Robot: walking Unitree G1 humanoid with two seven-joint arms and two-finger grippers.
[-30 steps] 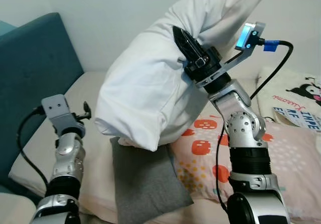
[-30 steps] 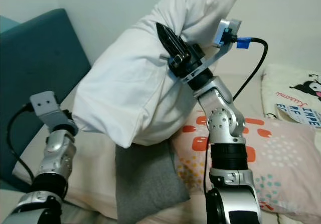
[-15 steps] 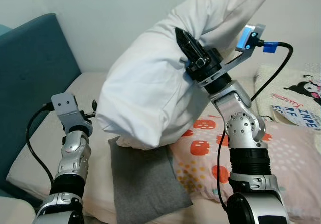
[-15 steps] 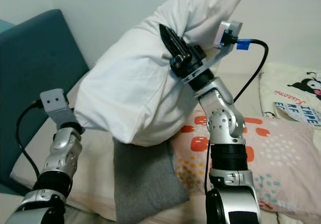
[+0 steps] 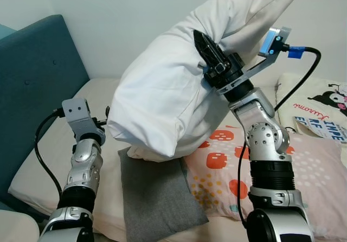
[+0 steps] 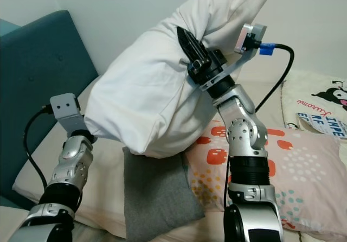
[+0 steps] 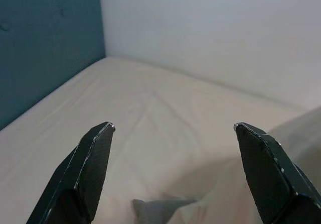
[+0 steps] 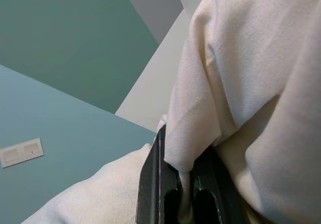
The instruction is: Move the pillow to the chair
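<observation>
We had the pillow (image 5: 162, 98) clamped in our right claw (image 5: 209, 49) above the bed (image 5: 49, 155) — left claw (image 7: 173, 176) spread apart, chair not reached.

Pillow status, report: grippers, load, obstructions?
Right gripper clamped on white pillow, lifted above bed. Left gripper open, beside pillow's lower corner. Nothing blocking.

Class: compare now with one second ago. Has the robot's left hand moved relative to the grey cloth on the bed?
Yes. The left hand has shifted toward the big white pillow, closing in above the flat grey cloth.
</observation>
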